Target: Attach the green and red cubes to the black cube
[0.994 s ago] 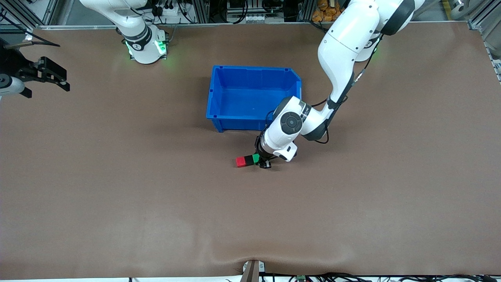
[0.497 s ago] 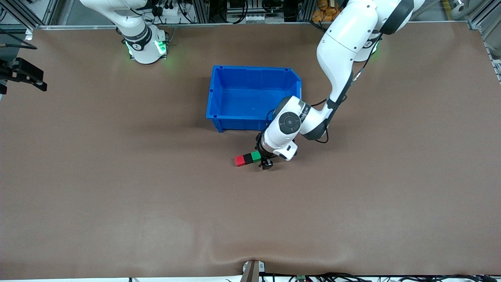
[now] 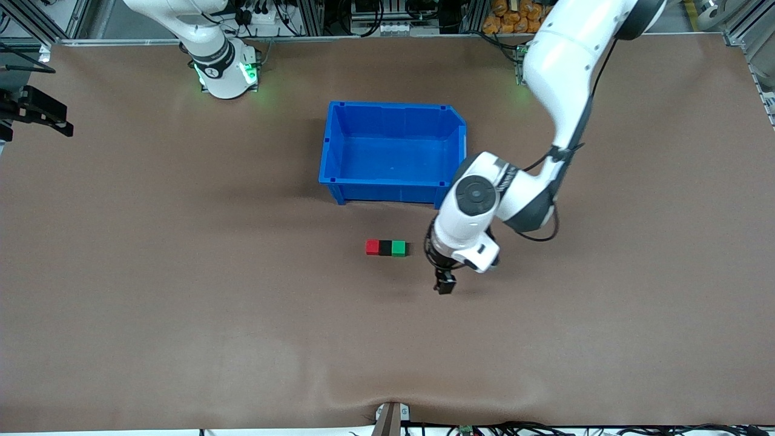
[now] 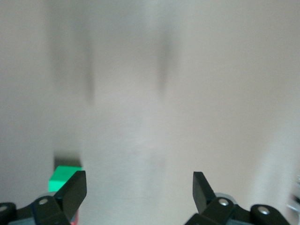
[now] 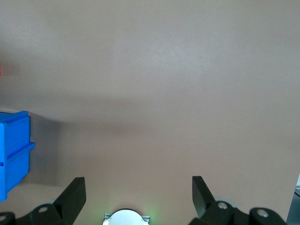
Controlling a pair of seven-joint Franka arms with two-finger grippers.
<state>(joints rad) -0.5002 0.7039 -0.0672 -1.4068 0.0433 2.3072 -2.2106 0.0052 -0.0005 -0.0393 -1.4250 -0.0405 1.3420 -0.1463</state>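
Note:
The red cube (image 3: 372, 247), black cube (image 3: 385, 247) and green cube (image 3: 398, 248) lie touching in one row on the table, black in the middle, nearer to the front camera than the blue bin. My left gripper (image 3: 445, 284) is open and empty over bare table, apart from the row, off the green cube's end. In the left wrist view the gripper (image 4: 139, 190) shows its jaws wide apart, with the green cube (image 4: 62, 177) beside one fingertip (image 4: 75, 190). My right gripper (image 3: 39, 112) waits open at the right arm's end of the table; its wrist view (image 5: 138, 192) shows nothing between the jaws.
The blue bin (image 3: 332, 145) stands empty mid-table, between the cubes and the robots' bases; its corner shows in the right wrist view (image 5: 14, 154). The right arm's base (image 3: 225, 72) stands at the table's back edge.
My left gripper has let go of the green cube and pulled away from the row toward the left arm's end. The right gripper moved farther toward the table's end, then stayed.

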